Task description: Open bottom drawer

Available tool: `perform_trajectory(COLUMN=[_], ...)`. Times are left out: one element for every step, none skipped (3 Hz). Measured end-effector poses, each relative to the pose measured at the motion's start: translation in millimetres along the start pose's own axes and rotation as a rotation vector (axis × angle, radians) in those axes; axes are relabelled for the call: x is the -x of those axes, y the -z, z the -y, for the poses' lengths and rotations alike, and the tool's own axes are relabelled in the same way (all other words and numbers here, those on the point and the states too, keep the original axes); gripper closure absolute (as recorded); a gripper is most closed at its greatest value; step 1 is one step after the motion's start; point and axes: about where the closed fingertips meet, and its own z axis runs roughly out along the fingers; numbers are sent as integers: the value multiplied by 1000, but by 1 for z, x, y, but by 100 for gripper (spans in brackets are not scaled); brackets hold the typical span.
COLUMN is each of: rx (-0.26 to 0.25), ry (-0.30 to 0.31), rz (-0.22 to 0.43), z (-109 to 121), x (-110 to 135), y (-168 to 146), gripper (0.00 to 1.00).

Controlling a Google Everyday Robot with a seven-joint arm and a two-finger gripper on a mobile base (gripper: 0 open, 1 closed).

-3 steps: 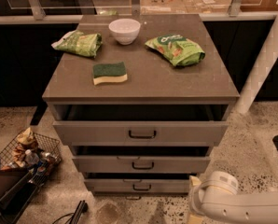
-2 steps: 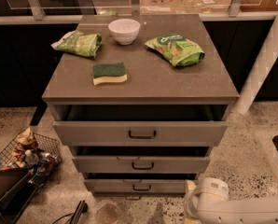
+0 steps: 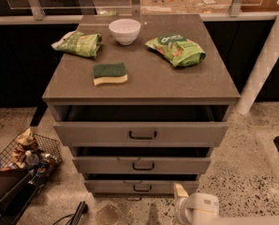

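Cabinet with three grey-beige drawers, seen from above and in front. The bottom drawer is the lowest front of the cabinet, just above the speckled floor; its small dark bar handle sits at mid-width, and a dark gap shows along its upper edge. The middle drawer and top drawer lie above it, each with a like handle and a dark gap over its front; the top drawer's gap is the widest.

The gripper is low in front of the cabinet, just off the right end of the bottom drawer's front and apart from the handle. Only a pale tip shows, joined to the white, rounded arm below it. The claw is wide open.

On the cabinet top: a white bowl near the back edge, a green bag at back left, a second green bag at back right, and a green-and-yellow sponge left of centre.

On the floor left of the cabinet stands a wire basket of mixed items. A white post rises to the cabinet's right.
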Motion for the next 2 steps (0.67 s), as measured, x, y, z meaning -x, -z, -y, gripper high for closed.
perform_trajectory(rx=[-77,-104], ry=[123,172], rz=[49,52], z=[9,14], x=[17,19], y=[-19,-22], gripper=[0,0])
